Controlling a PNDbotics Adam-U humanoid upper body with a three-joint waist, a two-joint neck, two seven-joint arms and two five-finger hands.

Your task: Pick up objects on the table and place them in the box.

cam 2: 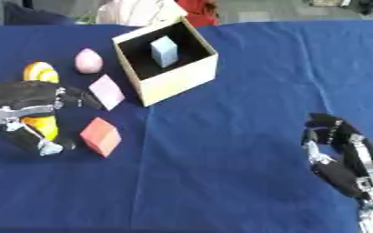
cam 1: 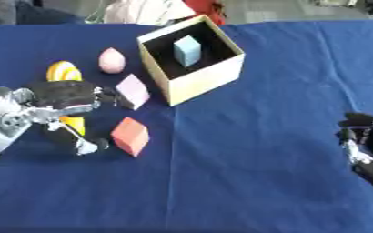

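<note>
While right hand [cam 2: 341, 159] idles low at the right, fingers relaxed, left hand [cam 1: 66, 98] spreads wide over the yellow object [cam 1: 72, 124], touching the pink block [cam 1: 132, 91], gripping nothing. Red block [cam 1: 131, 135] and pink egg [cam 1: 112, 60] remain on the worktop [cam 1: 261, 159]. Farther back, box [cam 1: 202, 77] holds one blue block [cam 1: 187, 50]; five left.

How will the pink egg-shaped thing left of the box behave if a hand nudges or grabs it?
The pink egg is rounded with no flat face showing, so a nudge would probably roll it across the blue cloth, perhaps toward the box. Its smooth taper may let it slip out of a pinch. It looks rigid; weight can't be judged.
</note>
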